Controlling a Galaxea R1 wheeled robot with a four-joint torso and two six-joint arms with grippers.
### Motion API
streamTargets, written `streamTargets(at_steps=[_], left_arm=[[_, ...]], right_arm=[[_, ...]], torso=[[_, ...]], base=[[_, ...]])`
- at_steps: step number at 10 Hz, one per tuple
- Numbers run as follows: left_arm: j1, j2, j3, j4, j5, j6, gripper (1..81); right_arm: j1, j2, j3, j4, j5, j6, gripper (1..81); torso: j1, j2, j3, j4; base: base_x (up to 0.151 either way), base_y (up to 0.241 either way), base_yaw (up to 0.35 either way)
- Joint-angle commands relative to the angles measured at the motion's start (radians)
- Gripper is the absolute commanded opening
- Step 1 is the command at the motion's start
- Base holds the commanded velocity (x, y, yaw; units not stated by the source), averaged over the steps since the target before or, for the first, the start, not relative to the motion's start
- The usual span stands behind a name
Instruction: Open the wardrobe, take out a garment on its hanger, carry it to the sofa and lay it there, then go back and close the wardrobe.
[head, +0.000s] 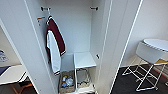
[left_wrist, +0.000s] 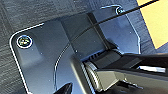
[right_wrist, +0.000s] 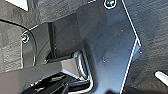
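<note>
Standing open before the robot, the tall white wardrobe (head: 75, 30) shows both plain doors swung wide, the left door (head: 22, 45) and right door (head: 120, 42) framing its interior. The white T-shirt named in the task cannot be made out inside; the rail brackets at the top corners of the interior carry only a maroon jacket with white sleeves and trim (head: 55, 46), which hangs against the left wall from a pale hook. No blue sofa is visible from here.

By the look of it, the wardrobe awaits closing, or at least a reach toward its doors. Doing that well would mean approaching each door squarely at its outer edge, pushing slowly, and keeping the jacket's sleeve clear of the closing gap.

Both wrist cameras look down past the robot's own dark plates onto grey carpet (left_wrist: 30, 15), and whether either gripper is spread or pressed together cannot be told.

A white inner shelf unit (head: 84, 61) sits at the right side of the wardrobe floor, a woven basket of small items (head: 67, 82) at the left. To the right, a white round-topped stool on a wire frame (head: 150, 56) stands on dark carpet (head: 127, 82).
</note>
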Motion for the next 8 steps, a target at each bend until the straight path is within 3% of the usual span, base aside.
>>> streamTargets(at_steps=[1,8], left_arm=[[-0.037,0.003,0.001,0.003,0.037,0.008,81.1],[-0.037,0.002,-0.001,-0.015,0.065,-0.012,81.1]], right_arm=[[0.031,0.001,0.0,-0.003,-0.046,-0.002,81.1],[0.031,-0.002,0.001,-0.003,-0.046,-0.002,81.1]], torso=[[0.0,0.0,0.0,0.0],[0.0,0.0,0.0,0.0]], base=[[0.0,0.0,0.0],[0.0,0.0,0.0]])
